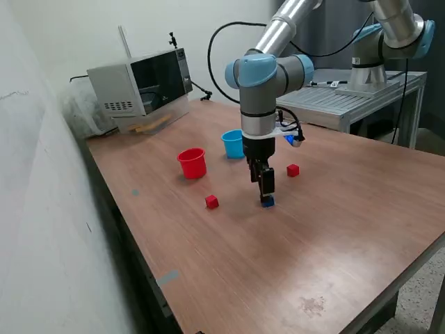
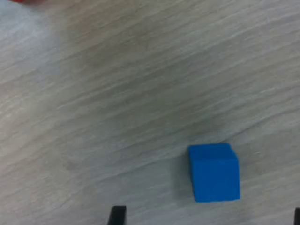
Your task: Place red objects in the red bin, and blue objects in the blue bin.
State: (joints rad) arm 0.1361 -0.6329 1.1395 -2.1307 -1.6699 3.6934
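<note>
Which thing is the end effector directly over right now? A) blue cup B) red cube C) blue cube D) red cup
C: the end effector hangs just above the blue cube on the table, and the wrist view shows that cube between its fingertips.

lab | UR5e arm [image 1: 268, 76] on wooden table [image 1: 334, 229] | microwave [image 1: 142, 87]

Overall light: even and moderately bright indoor light; no harsh glare on the wooden table [image 1: 334, 229].
Shadows: soft, faint patch beneath the gripper [image 1: 265, 189]; a diffuse dark band crosses the wrist view's wood grain.
Sharpness: exterior view is fairly crisp; wrist view is soft, with the blue cube [image 2: 214, 172] slightly blurred.
Edges: a red smear at the wrist view's corner is out of focus.
</note>
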